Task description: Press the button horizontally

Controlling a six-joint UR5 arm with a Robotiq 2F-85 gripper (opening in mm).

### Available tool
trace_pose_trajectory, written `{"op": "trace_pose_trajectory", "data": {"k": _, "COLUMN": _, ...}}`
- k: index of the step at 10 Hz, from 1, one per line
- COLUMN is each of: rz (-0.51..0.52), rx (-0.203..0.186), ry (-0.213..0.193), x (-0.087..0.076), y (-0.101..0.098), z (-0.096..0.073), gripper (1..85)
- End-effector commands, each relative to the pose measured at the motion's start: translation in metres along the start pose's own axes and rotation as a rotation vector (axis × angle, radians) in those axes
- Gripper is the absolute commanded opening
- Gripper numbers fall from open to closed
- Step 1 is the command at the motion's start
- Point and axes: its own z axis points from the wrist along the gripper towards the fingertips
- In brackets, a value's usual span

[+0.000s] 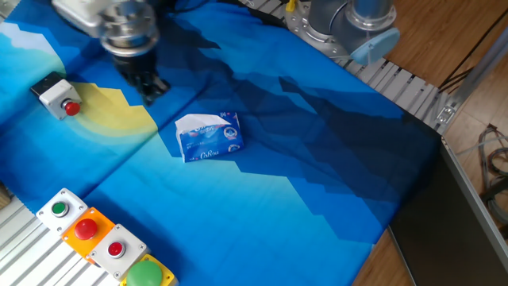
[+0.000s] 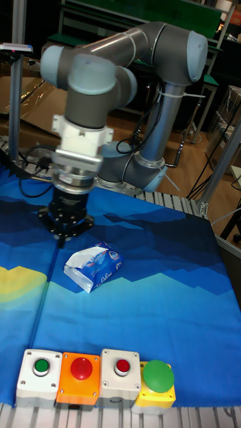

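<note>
The end effector (image 1: pixel 151 91), closed and empty, hangs between the button (image 1: pixel 60 97) and tissue pack (image 1: pixel 209 136).

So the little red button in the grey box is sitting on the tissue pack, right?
Not quite. The button sits on the cloth, on the yellow patch, well apart from the tissue pack. The fixed view shows it. The button is indeed red in a grey box.
</note>
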Motion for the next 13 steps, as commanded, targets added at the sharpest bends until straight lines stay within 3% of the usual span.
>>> {"op": "trace_pose_trajectory", "data": {"k": 1, "rz": -0.063, "rx": -0.013, "ry": -0.003, "x": -0.009, "y": -0.054, "z": 0.014, "gripper": 1.0}}
{"op": "trace_pose_trajectory", "data": {"k": 5, "rz": -0.108, "rx": -0.026, "ry": -0.023, "x": -0.016, "y": -0.082, "z": 0.028, "gripper": 1.0}}
{"op": "trace_pose_trajectory", "data": {"k": 8, "rz": -0.123, "rx": -0.026, "ry": -0.031, "x": -0.021, "y": -0.086, "z": 0.035, "gripper": 1.0}}
{"op": "trace_pose_trajectory", "data": {"k": 10, "rz": -0.121, "rx": -0.054, "ry": -0.03, "x": -0.022, "y": -0.076, "z": 0.034, "gripper": 1.0}}
{"op": "trace_pose_trajectory", "data": {"k": 11, "rz": -0.094, "rx": -0.077, "ry": -0.022, "x": -0.02, "y": -0.071, "z": 0.034, "gripper": 1.0}}
{"op": "trace_pose_trajectory", "data": {"k": 13, "rz": 0.022, "rx": -0.046, "ry": -0.022, "x": -0.02, "y": -0.079, "z": 0.034, "gripper": 1.0}}
